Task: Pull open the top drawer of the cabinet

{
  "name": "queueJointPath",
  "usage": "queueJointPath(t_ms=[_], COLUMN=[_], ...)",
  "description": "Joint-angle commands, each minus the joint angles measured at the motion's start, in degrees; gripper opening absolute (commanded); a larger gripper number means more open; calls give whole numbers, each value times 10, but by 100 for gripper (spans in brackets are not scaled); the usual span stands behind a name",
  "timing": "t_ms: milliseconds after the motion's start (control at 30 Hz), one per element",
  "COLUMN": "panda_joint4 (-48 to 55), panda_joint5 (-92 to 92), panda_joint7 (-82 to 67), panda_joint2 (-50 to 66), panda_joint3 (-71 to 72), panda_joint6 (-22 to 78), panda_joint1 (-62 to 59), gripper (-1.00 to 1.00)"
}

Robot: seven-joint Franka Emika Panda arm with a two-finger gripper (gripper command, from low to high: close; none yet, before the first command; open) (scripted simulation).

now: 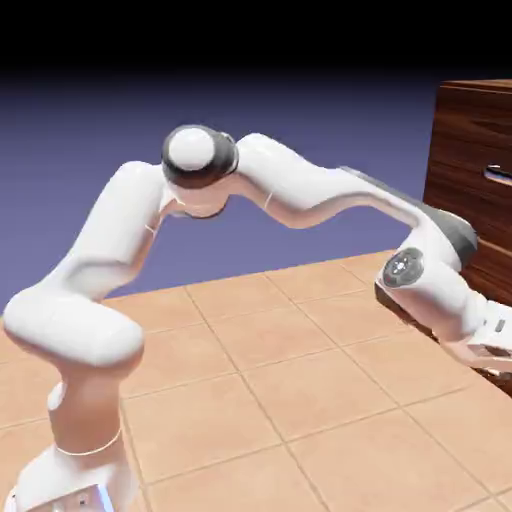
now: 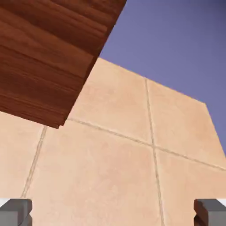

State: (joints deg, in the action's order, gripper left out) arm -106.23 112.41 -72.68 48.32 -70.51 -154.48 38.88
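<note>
My gripper (image 2: pixel 113 212) is standing wide open and holding nothing: in the hand view my two grey fingertips (image 2: pixel 15 212) are sitting far apart at the bottom corners, with only bare tiled table (image 2: pixel 114 167) between them. I am looking down at those tiles, not at any handle.

Just beyond, to the left in that view, the cabinet (image 2: pixel 44 57) is showing as a slab of dark wood cutting in from the top corner; no drawer front or bar is showing there.

The exterior view is giving what the hand view lacks. There my hand is hanging low at the right edge, close beside the foot of the cabinet (image 1: pixel 470 150), while a silver handle (image 1: pixel 497 176) is showing well above it, its bar running level across the front. I judge it belongs to the top drawer (image 1: pixel 480 165), though the frame is cropping the cabinet. So the handle is lying up and to the far right of my jaws, and I am needing to rise and turn toward the front before closing.
</note>
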Motion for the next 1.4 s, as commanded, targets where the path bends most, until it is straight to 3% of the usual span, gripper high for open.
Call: queueJointPath(t_ms=[0,567,933,967,1267,1367], panda_joint4=[12,213,398,398,232,196], panda_joint5=[24,438,421,421,444,457], panda_joint7=[-25,-449,-396,-396,-446,-405], panda_joint2=[18,315,332,332,325,371], panda_joint3=[-15,-275,-267,-267,-281,-319], panda_joint6=[4,76,10,10,73,100], panda_joint1=[8,149,39,38,140,150], gripper=[100,100,100,-100,-100,-100])
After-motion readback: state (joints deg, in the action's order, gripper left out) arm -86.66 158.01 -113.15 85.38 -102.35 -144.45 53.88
